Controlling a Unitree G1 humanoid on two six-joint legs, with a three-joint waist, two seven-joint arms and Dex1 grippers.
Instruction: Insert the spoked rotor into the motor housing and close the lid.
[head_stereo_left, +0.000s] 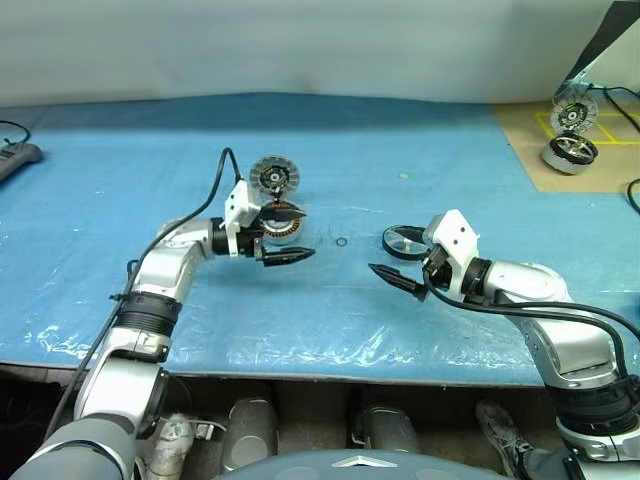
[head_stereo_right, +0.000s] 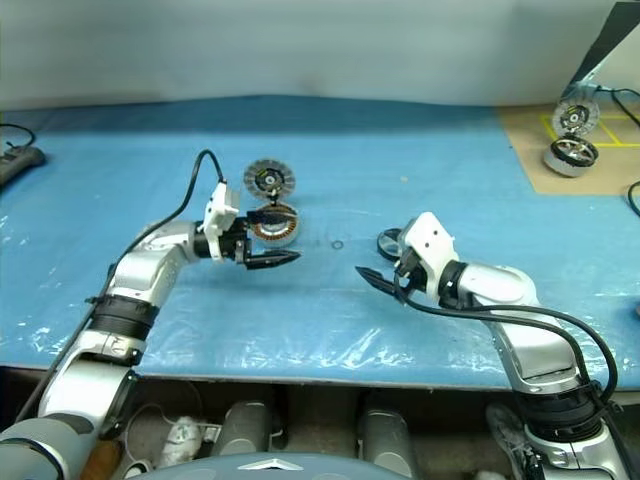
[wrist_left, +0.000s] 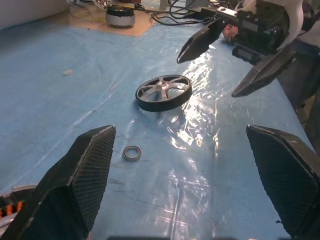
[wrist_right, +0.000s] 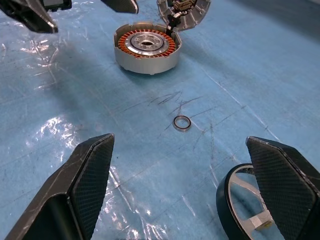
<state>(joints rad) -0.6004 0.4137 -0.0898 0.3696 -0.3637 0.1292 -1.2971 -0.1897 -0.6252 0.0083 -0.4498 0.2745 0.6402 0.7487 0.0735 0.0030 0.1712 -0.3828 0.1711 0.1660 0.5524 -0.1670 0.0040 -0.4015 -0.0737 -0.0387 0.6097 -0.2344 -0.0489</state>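
The motor housing stands on the blue sheet, its copper windings showing. Its lid stands upright at the far rim, ribbed face toward me. My left gripper hovers open just in front of the housing, pointing right, and partly hides it in the eye views. The spoked rotor lies flat to the right, right beside my open right gripper, which points left toward the housing. Neither gripper has anything between its fingers.
A small metal ring lies on the sheet between housing and rotor. A duplicate motor unit sits on a brown board at the back right. A dark device lies at the left edge.
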